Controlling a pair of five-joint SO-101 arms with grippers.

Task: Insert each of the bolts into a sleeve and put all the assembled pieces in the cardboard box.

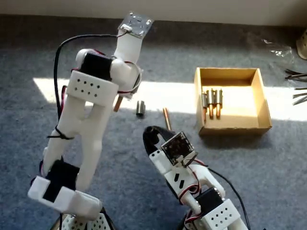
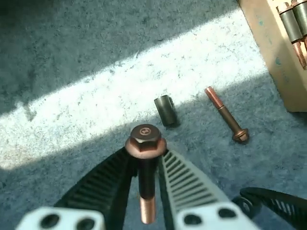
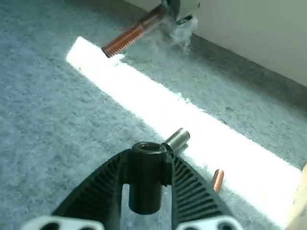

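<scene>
Two bolts (image 2: 225,114), two sleeves (image 2: 165,110), three assembled pieces (image 1: 211,103)

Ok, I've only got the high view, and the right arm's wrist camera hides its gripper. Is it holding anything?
Observer: Yes. The right gripper is shut on a dark sleeve, with the open bore facing away from the wrist.
Operator: And the left one's bolt, which way round is it?
Observer: The left gripper grips it by the shank, hex head out front and threaded end back toward the wrist.
Operator: And the loose bolt on the carpet?
Observer: Its head lies in the shade, and its threaded tip points toward the sunlit strip.
</scene>
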